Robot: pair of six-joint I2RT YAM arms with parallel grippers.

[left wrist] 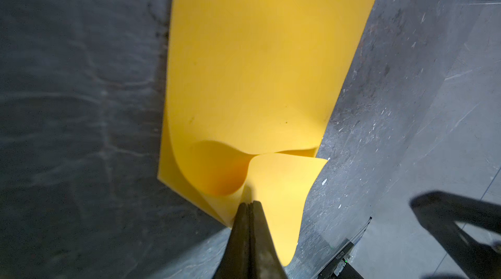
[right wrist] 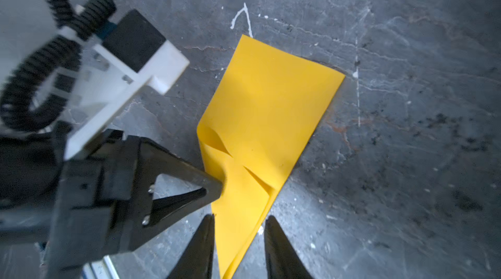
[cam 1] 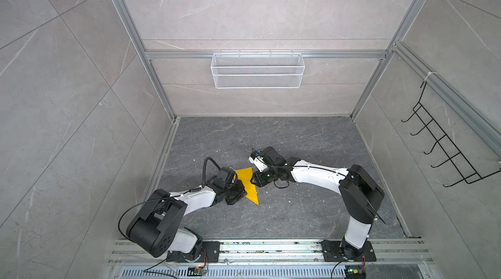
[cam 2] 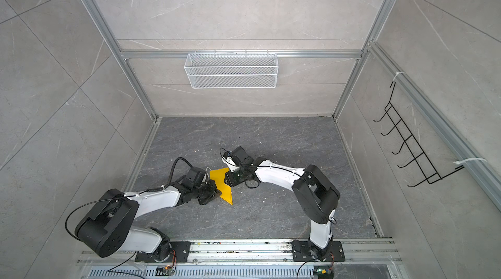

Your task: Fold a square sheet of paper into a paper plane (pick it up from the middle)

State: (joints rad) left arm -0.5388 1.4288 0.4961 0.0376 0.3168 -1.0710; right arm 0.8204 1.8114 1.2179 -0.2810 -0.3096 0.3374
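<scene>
You have a dark grey, stone-veined bench (cam 1: 298, 139) boxed in by pale tiled walls and aluminium framing, with a white mesh basket (cam 1: 257, 70) hung on the back wall and a black wire hook rack (cam 1: 444, 142) on the right-hand wall. The yellow sheet of paper (cam 1: 249, 188) (cam 2: 221, 180) lies on the bench a little left of centre and in the half nearer the front edge, between your two arms. It is already folded: in the right wrist view it (right wrist: 271, 106) is broad at one end with two clear corners and narrows to a point at the other, with doubled layers along one side. Your left gripper (cam 1: 244, 193) (cam 2: 217, 193) comes in from the left edge's side, and in the left wrist view it (left wrist: 249, 204) has its jaws pressed together on the paper (left wrist: 257, 60), pinching a layer whose loose flap curls up and bulges beside the tips. In the right wrist view that same gripper's tip (right wrist: 217, 191) meets the paper's folded side. Your right gripper (cam 1: 253, 180) (cam 2: 226, 180) reaches in from the right, and its fingers (right wrist: 279, 247) stand narrowly apart, one on each side of the paper's pointed end, not clamped on it (right wrist: 238, 237). Small white flecks are scattered over the bench around the paper.
</scene>
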